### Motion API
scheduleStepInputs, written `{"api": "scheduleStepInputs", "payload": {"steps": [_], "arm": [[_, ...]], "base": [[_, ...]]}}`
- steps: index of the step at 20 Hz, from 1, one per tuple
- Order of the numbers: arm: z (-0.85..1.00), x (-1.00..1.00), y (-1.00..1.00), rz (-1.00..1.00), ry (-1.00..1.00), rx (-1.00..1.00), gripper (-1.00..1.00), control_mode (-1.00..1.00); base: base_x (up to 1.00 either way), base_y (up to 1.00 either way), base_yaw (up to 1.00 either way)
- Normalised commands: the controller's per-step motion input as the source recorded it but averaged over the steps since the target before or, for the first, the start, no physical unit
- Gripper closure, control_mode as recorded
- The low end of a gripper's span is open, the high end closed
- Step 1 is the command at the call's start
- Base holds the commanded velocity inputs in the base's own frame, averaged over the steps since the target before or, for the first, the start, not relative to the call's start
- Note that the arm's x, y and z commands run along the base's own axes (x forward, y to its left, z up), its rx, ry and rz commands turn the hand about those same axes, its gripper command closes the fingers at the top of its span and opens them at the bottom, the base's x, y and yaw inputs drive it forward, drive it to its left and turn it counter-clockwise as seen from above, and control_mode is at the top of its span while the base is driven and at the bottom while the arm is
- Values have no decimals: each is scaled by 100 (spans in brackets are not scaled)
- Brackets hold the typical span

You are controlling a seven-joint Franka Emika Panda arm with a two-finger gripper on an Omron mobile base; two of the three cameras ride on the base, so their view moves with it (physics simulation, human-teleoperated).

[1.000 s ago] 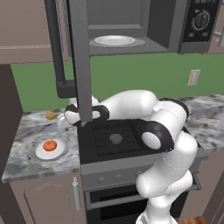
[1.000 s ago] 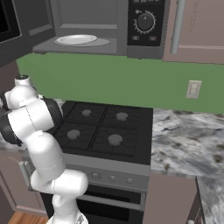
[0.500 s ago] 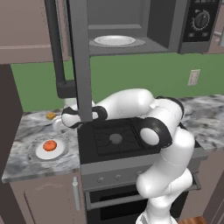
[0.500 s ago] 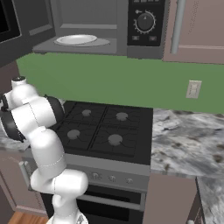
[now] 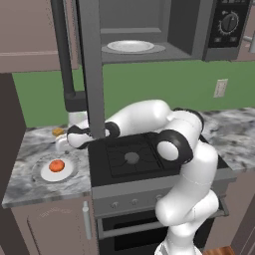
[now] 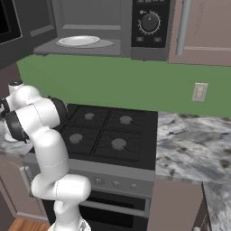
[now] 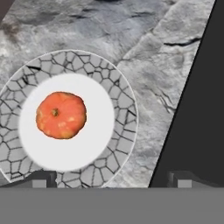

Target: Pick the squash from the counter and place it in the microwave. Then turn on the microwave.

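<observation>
The squash (image 7: 60,115), a small orange-red lump, lies in the middle of a white plate (image 7: 123,97) on the counter (image 7: 153,52) left of the stove. In the left base view the squash (image 5: 57,165) sits low at the left, and my gripper (image 5: 61,145) hangs above and slightly behind it. Seen from the hand, my gripper (image 7: 111,178) is open, its fingertips (image 7: 41,177) wide apart with nothing between them, over the plate's near-right rim. The microwave (image 5: 149,30) hangs above the stove with its door (image 5: 92,64) swung open; its dial (image 6: 150,21) shows at the right.
A glass turntable plate (image 5: 130,46) lies inside the microwave. The black stove (image 6: 103,131) sits directly right of the plate, its edge (image 7: 197,109) close to my right finger. A tiny yellow-orange cube (image 5: 58,131) rests at the counter's back. The open door hangs just above my arm.
My hand has moved left and slightly down along the counter, closer over the plate with the squash. The jaws have stayed wide.
</observation>
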Motion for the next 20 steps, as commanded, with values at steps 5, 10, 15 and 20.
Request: {"api": "scheduleStepInputs", "payload": {"steps": [5,10,15,20], "arm": [[-7,0,16,0,0,0,-100,-100],[-2,0,17,0,0,0,-100,-100],[-4,1,16,0,0,0,-100,-100],[-6,1,14,0,0,-1,-100,-100]], "base": [[0,0,0],[0,0,0],[0,0,0],[0,0,0]]}}
